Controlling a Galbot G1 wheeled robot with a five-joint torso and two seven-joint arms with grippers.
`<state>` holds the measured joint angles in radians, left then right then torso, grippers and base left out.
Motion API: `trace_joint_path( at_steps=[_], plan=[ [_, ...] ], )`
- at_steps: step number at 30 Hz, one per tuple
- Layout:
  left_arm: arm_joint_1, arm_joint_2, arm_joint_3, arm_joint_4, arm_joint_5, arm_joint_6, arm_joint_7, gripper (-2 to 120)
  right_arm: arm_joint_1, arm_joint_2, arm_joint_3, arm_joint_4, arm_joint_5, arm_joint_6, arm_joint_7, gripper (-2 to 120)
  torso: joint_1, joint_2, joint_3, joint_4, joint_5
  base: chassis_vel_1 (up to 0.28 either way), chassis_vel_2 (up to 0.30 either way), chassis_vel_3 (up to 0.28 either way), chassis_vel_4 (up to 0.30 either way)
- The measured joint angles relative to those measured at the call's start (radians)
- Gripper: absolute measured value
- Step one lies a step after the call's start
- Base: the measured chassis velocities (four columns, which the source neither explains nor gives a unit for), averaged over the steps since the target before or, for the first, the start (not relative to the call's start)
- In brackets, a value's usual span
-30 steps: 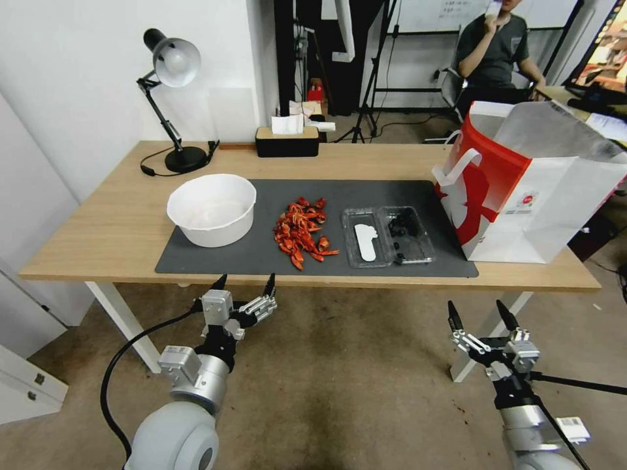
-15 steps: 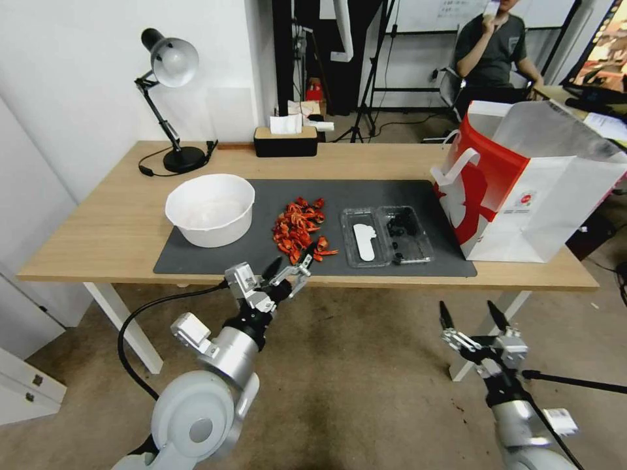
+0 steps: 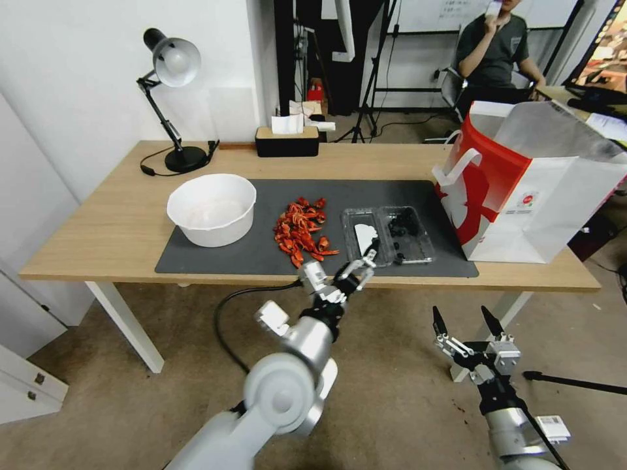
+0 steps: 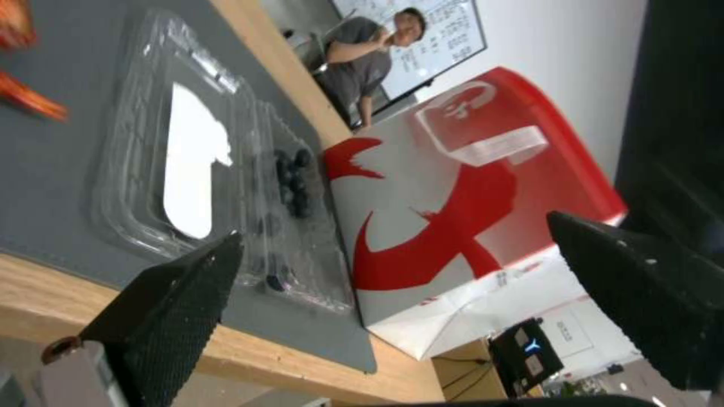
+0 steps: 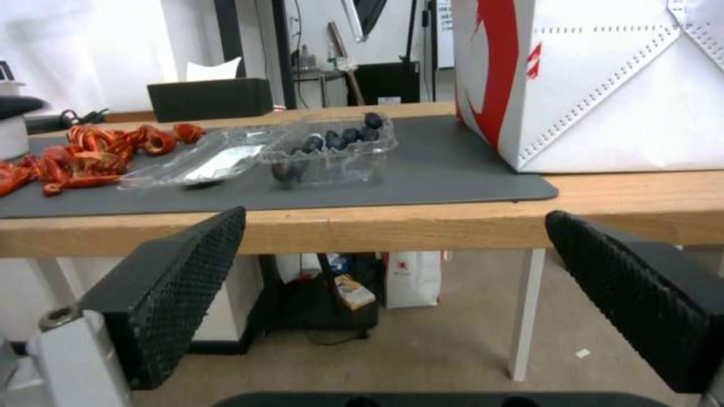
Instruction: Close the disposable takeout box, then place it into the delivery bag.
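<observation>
Reaching in over the near edge of the grey mat (image 3: 261, 254), my left gripper (image 3: 358, 264) hangs with its jaws spread, empty, just short of the disposable takeout box (image 3: 388, 244). The box lies open on that mat, both halves flat, beside the delivery bag (image 3: 529, 189). My right gripper (image 3: 465, 321) waits just in front of the table's edge, jaws parted too.
</observation>
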<state>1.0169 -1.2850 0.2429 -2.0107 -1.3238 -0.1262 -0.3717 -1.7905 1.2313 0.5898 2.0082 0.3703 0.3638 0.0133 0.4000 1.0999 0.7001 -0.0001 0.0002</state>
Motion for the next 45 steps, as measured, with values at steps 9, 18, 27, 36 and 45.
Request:
trace_joint_path(
  at_steps=[9,18,27,36,45],
  plan=[
    [-0.061,-0.061,0.01,0.058,-0.049,0.004,-0.089,100,-0.008,0.016,0.0,0.012,-0.012,-0.012,-0.001,100,0.0,0.0,0.0,0.0002,0.0,0.0,0.0,0.0,0.0],
    [-0.095,-0.162,0.04,0.124,-0.035,0.014,-0.189,100,0.014,0.014,-0.001,-0.021,-0.018,-0.015,0.008,100,0.0,0.0,0.0,0.0002,0.0,0.0,0.0,0.0,0.0],
    [-0.129,-0.235,0.06,0.205,-0.037,0.022,-0.231,100,0.018,0.0,0.008,-0.049,-0.006,-0.009,0.012,100,0.0,0.0,0.0,0.0,0.0,0.0,0.0,0.0,0.0],
    [-0.167,-0.265,0.063,0.278,-0.056,0.02,-0.241,100,0.021,-0.008,0.01,-0.069,0.016,0.005,0.012,100,0.0,0.0,0.0,0.0001,-0.0001,0.0,0.0,0.0,0.0],
    [-0.183,-0.286,0.043,0.321,-0.063,0.015,-0.235,100,0.02,-0.01,0.011,-0.087,0.021,0.023,0.008,100,0.0,0.0,0.0,0.0,-0.0003,0.0,0.0,0.0,0.0]
  ],
)
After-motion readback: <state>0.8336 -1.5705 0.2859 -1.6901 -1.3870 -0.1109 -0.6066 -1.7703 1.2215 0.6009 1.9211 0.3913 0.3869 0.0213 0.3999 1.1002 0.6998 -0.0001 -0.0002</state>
